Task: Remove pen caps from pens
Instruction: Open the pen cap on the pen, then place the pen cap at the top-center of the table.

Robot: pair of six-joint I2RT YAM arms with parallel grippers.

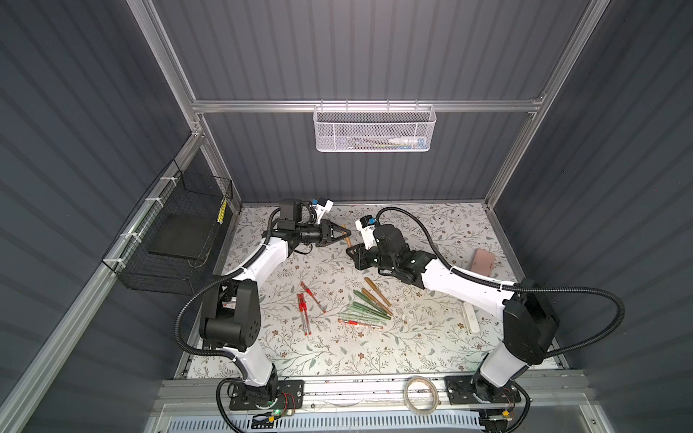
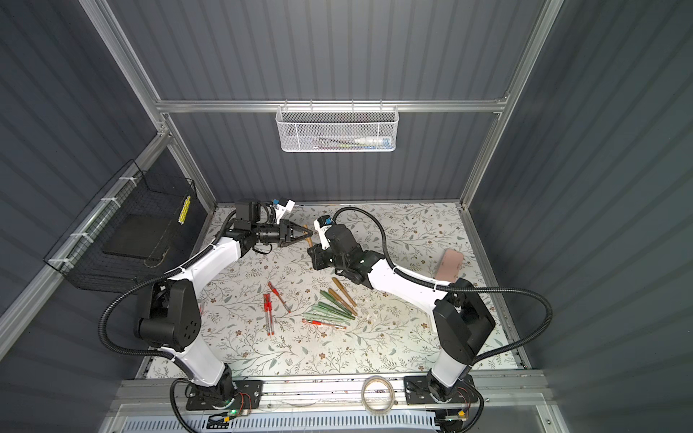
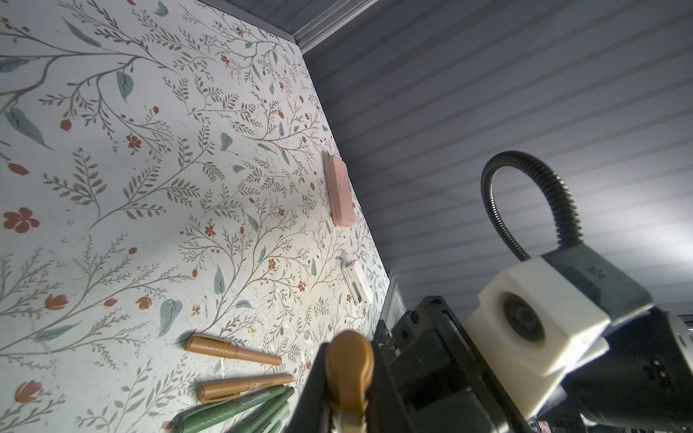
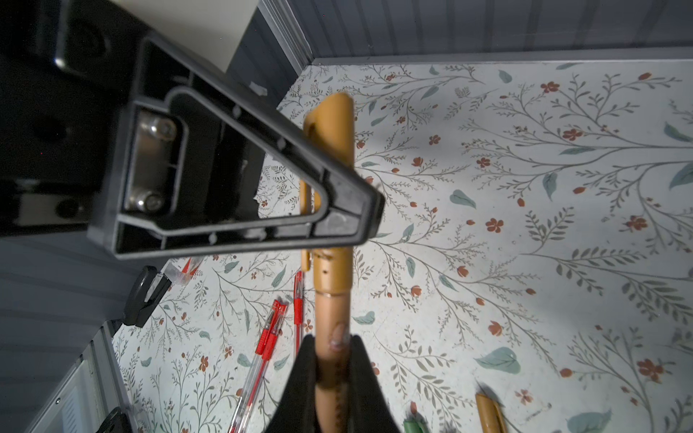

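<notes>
Left fingers (image 4: 337, 221) pinch the cap (image 4: 332, 127) of 1 gold-brown pen (image 4: 332, 270), right fingers (image 4: 303, 375) its barrel (image 4: 332, 318), aloft beyond the pen pile (image 1: 365, 309). If the pull runs crooked the cap may jam, and the barrel could slip free.

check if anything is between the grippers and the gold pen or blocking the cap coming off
Nothing visible does. The left gripper is shut on the cap and the right gripper on the barrel of the gold-brown pen, held above the table, with open space past the cap's end.
</notes>
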